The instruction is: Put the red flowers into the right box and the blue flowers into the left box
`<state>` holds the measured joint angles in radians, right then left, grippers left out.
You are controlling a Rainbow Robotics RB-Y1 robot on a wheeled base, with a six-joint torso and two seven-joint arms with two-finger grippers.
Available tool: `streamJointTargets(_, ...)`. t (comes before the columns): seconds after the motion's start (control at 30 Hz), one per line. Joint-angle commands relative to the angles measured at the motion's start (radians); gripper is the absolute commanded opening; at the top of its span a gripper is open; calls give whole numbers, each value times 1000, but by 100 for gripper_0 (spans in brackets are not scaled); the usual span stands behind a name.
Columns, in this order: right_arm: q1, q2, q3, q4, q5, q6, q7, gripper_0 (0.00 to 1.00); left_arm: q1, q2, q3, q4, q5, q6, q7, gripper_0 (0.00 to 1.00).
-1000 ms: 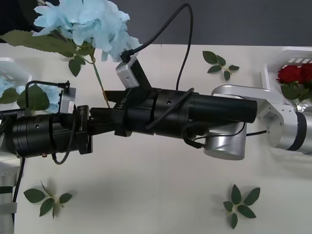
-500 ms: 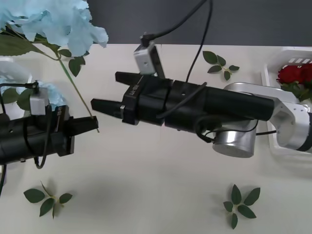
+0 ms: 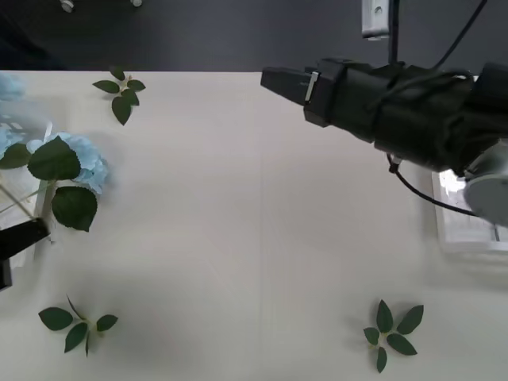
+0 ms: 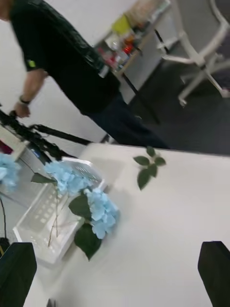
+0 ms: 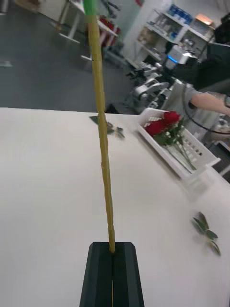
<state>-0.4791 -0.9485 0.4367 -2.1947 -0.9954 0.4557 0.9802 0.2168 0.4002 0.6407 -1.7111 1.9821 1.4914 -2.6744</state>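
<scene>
Since half a second ago both arms have pulled apart: in the front view the right gripper (image 3: 274, 79) sits just right of the middle, leaf sprigs (image 3: 121, 87) dotting the tabletop (image 3: 254, 222). The right wrist view shows its fingers spread, blue flowers (image 4: 81, 194) in the left box (image 4: 40, 225). In the left wrist view the left gripper (image 5: 112, 261) clamps a stem (image 5: 101, 139); red flowers (image 5: 162, 127) lie in the right box (image 5: 199, 153).

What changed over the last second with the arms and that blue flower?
After the handover, the left gripper, shut on the blue flower's stem, pulled back left toward the left box. The right gripper, open, withdrew to just right of the middle. The leaf sprigs stayed put.
</scene>
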Motion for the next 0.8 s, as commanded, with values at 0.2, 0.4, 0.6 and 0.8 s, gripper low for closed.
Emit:
streamJointTargets(0.2,5,-21,-296,-17,-180,589,-186,100,194,22,145,-18,58,-151,-31,0)
streamJointTargets(0.4,-35,-24,-377,35,-193,945,-247,100,276,31,165,-36,49,-289,-12,0)
streamJointTargets(0.6,-41,-24,-377,119,-143,1104,-248,100,320,40,165,-91,-66,-445,169,0)
streamJointTargets(0.8,-41,-27,-378,168,-112,1100,-242,100,308,42,165,-96,-175,-528,329,0)
